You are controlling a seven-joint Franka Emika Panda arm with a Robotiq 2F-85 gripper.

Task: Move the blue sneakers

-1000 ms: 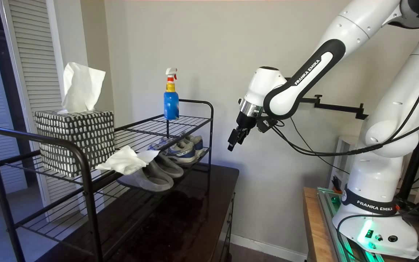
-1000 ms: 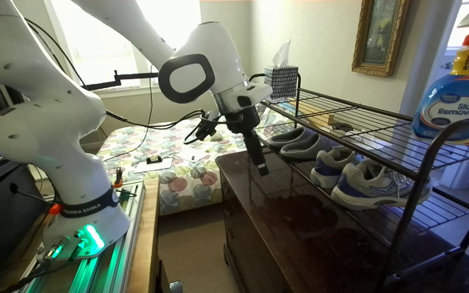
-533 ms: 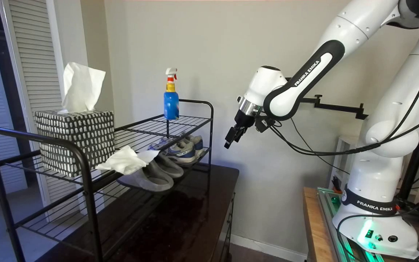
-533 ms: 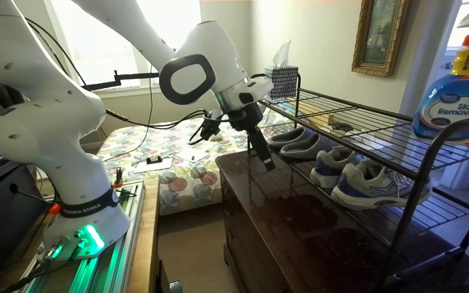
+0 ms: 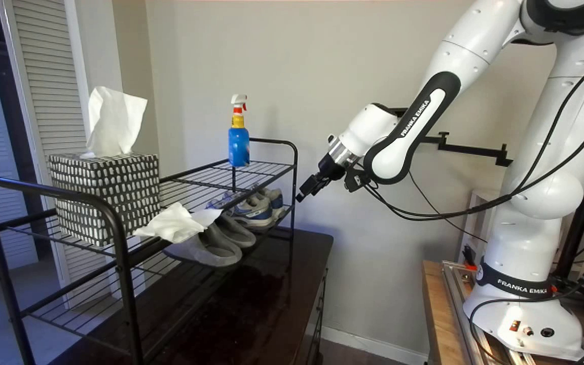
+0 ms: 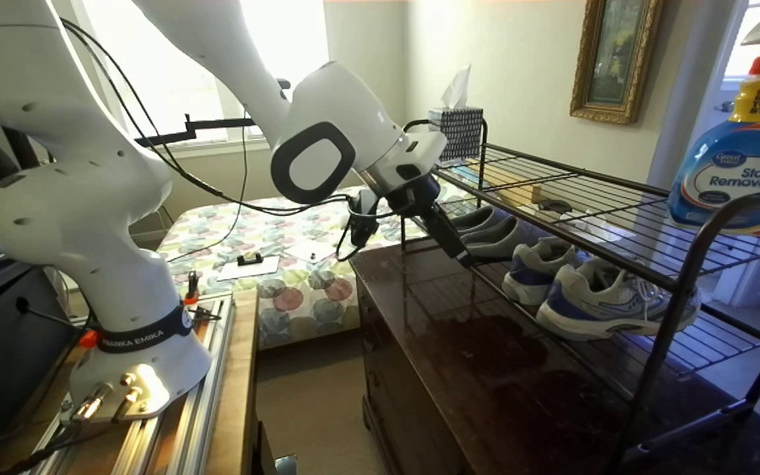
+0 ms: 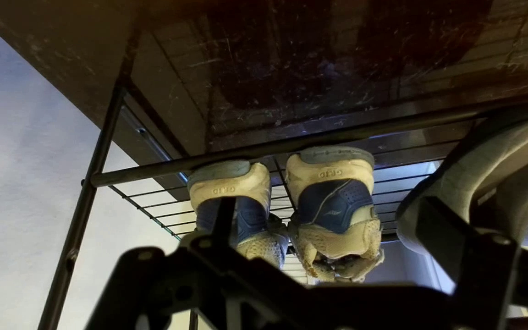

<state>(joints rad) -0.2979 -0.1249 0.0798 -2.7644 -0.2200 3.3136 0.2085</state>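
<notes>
The blue sneakers, white-grey with blue heels, stand side by side on the rack's lower shelf, in both exterior views (image 5: 257,210) (image 6: 607,300). In the wrist view their heels face me: one sneaker (image 7: 332,201) lies in the middle, the other (image 7: 255,213) is partly behind a finger. My gripper (image 7: 328,206) is open and empty. Its fingers appear on either side of the middle sneaker, apart from it. In both exterior views the gripper (image 5: 300,196) (image 6: 464,257) points down toward the rack, just outside its front side.
Grey slip-on shoes (image 5: 213,243) sit beside the sneakers (image 7: 452,183). The rack's upper shelf, over the shoes, bears a tissue box (image 5: 109,197) and a stain remover bottle (image 6: 736,161). A crumpled tissue (image 5: 178,223) hangs there. A rail (image 7: 328,137) edges the lower shelf, above the dresser (image 6: 446,369).
My gripper has moved toward the rack and tilted to a flatter angle. The arm has lowered at the wrist. The base light has turned from green to white. The shoes have not moved.
</notes>
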